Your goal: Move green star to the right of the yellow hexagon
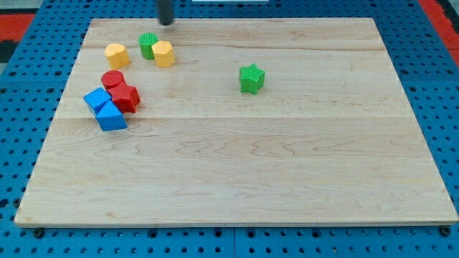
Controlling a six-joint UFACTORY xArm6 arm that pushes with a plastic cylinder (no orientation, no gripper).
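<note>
The green star (252, 78) lies on the wooden board, right of centre in the upper half. The yellow hexagon (163, 54) sits at the upper left, touching a green round block (148, 44) on its left. My tip (166, 22) is at the view's top edge, just above the yellow hexagon and well to the left of the green star. It touches no block.
A second yellow block (116, 54) lies left of the green round block. Below it sit a red cylinder (112, 79), a red block (125, 97), a blue cube (96, 99) and a blue triangular block (110, 117), packed together. The board (237, 165) rests on a blue pegboard.
</note>
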